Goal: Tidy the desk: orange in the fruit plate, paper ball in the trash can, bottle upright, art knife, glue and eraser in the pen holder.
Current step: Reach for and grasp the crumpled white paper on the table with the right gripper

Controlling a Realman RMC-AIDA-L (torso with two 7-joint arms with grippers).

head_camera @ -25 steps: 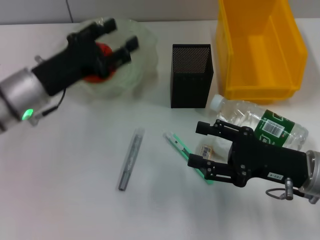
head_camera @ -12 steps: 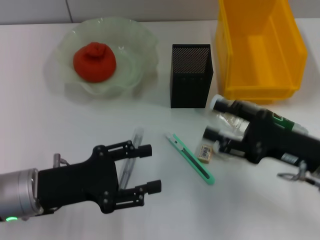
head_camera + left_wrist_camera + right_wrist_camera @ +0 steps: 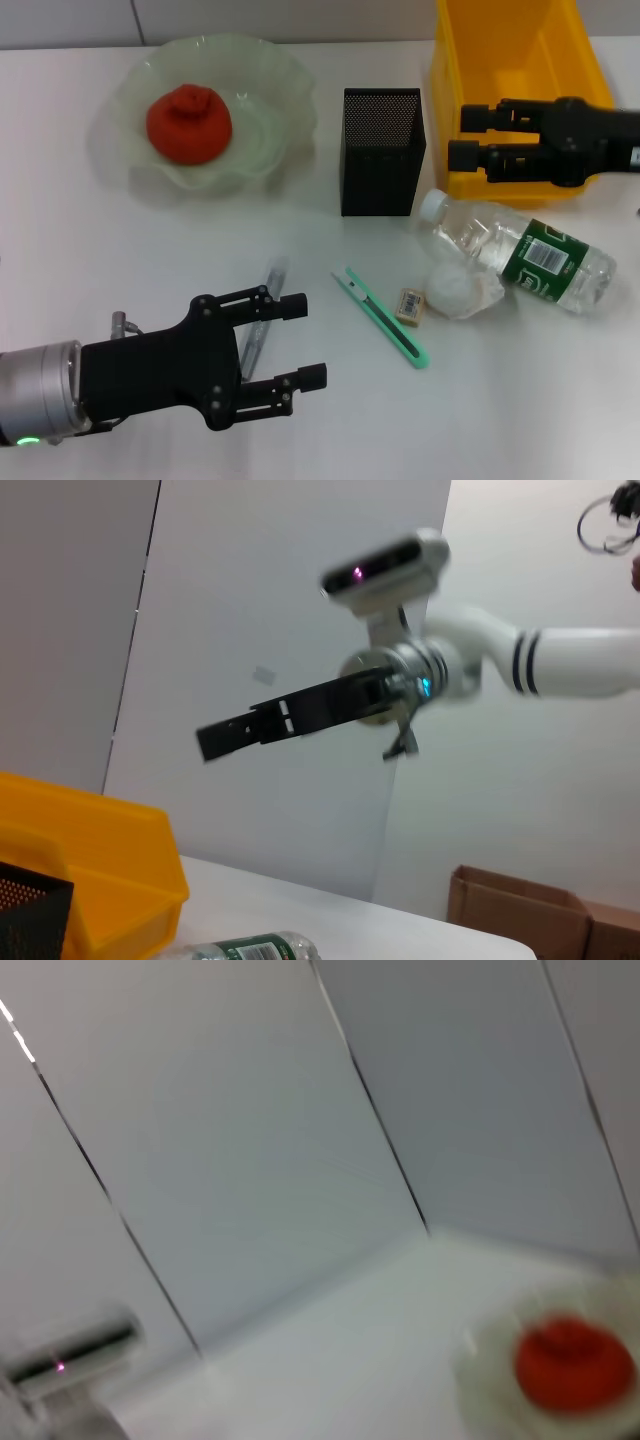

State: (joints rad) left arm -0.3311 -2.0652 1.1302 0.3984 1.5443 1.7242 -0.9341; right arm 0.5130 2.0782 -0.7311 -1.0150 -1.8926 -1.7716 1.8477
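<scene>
Left gripper, fingers spread, reaches level over the slim grey glue stick; right gripper, fingers apart and empty, hovers above the bright yellow rectangular trash can.

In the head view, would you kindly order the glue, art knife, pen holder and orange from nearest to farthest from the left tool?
From the left tool:
1. Glue: partly under its fingers.
2. Art knife: just to its right.
3. Pen holder: farther back, mid-desk.
4. Orange: in the fruit plate, far back.
</scene>
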